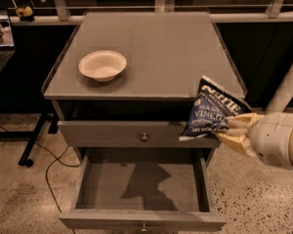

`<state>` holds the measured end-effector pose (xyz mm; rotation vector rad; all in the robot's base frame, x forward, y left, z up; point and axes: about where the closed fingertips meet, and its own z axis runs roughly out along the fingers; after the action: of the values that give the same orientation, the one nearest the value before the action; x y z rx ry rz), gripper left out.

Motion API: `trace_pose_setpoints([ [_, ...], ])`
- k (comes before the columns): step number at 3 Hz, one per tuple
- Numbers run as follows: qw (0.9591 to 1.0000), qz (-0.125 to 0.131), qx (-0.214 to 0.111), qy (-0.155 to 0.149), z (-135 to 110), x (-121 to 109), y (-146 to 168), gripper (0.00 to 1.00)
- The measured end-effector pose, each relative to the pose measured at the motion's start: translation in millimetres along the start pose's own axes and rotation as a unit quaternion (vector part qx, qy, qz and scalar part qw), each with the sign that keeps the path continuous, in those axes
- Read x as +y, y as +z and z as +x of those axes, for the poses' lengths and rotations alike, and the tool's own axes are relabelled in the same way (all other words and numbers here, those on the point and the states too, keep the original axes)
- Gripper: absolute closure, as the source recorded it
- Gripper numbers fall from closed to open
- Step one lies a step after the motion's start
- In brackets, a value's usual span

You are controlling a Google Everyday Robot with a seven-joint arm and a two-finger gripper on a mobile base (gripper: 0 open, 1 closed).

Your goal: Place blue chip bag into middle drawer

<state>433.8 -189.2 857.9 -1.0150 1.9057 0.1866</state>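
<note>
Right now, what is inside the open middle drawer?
In the middle drawer only bare floor and a shadow show; its rear is covered by the upper drawer. The end effector holds the blue chip bag above its right side.

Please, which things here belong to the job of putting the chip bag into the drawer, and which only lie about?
For the job:
- blue chip bag, held in the air at the right
- pincer, shut on the bag
- middle drawer, pulled open

Only lying about:
- white bowl, on the cabinet top
- upper drawer, closed
</note>
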Motion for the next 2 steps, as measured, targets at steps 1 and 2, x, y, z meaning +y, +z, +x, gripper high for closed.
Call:
trace_pose_setpoints([
  [1, 0.9991, 0.008, 0.017, 0.037, 45.4, 3.6, 5.8, 1.0],
  [2, 0.9974, -0.012, 0.03, 0.064, 80.8, 7.4, 22.0, 1.0],
])
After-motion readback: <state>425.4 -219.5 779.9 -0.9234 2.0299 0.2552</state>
